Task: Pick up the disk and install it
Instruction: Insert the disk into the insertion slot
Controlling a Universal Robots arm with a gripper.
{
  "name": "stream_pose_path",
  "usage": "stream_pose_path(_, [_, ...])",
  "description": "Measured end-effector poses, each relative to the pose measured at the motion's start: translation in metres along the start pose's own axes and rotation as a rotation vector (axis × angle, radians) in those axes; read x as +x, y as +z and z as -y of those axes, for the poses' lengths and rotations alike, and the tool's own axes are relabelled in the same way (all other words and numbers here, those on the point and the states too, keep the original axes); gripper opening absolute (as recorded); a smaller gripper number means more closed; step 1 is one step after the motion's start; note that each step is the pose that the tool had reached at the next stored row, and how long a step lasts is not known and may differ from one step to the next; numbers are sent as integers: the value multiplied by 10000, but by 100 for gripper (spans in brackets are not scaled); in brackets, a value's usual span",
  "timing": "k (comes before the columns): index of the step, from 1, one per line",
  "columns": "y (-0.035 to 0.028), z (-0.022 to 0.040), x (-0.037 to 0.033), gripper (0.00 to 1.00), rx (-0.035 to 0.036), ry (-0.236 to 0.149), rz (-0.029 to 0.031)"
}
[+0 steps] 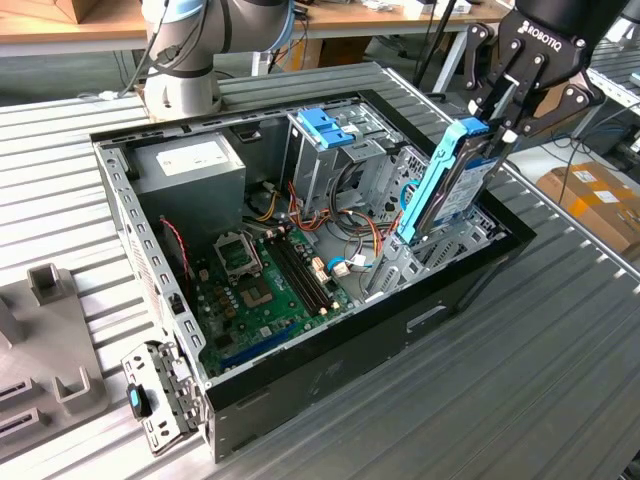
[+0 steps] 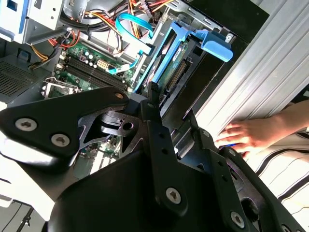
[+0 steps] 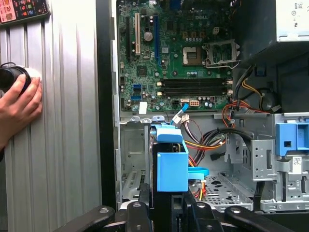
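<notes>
1. My jaws are clamped on the upper end of the disk [image 1: 447, 185].
2. The disk stands tilted, its lower end at the drive bay [image 1: 420, 262] inside the computer case [image 1: 330, 350], on the exterior view's right.
3. A person's hand [image 3: 19, 104] rests on the counter [image 1: 520, 390] beside the case.

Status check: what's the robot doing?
Gripper shut on disk. Disk tilted on edge, lower end inside computer case. Person's hand on table beside case.
</notes>
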State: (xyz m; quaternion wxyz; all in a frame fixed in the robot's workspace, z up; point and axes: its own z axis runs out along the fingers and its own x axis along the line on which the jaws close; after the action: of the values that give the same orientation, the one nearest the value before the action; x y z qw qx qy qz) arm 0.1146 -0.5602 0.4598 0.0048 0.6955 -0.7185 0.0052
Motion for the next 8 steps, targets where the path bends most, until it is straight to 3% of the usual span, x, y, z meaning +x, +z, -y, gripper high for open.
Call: stream_pose_path(8, [145,0,-2,35,0,0,0])
